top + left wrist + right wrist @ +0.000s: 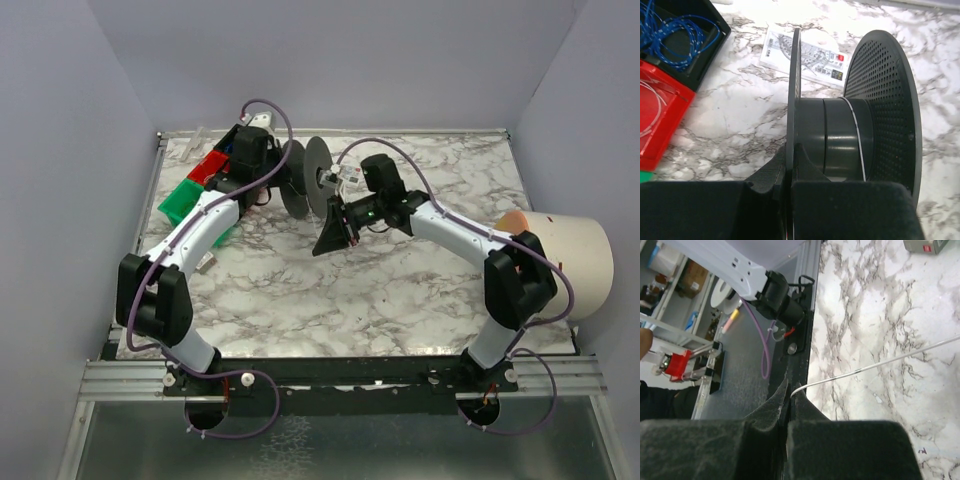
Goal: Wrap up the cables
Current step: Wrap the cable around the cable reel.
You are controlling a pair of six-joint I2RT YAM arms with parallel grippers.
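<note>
A big black spool [305,178] with two flanges is held up in the air over the back of the marble table. My left gripper [789,150] is shut on its thin left flange [794,75], one finger on each side. The right flange [885,100] is perforated. A single thin white cable [856,135] runs over the dark hub [835,135]. My right gripper [790,390] is shut on the end of this white cable [880,365], which stretches away to the right above the tabletop. In the top view the right gripper [330,235] hangs just in front of the spool.
A black tray with blue wire [675,35] and a red tray [660,115] sit left of the spool, with a green tray [185,200] beside them. A printed leaflet [810,57] lies behind the spool. A large white cylinder [570,260] stands at the table's right edge.
</note>
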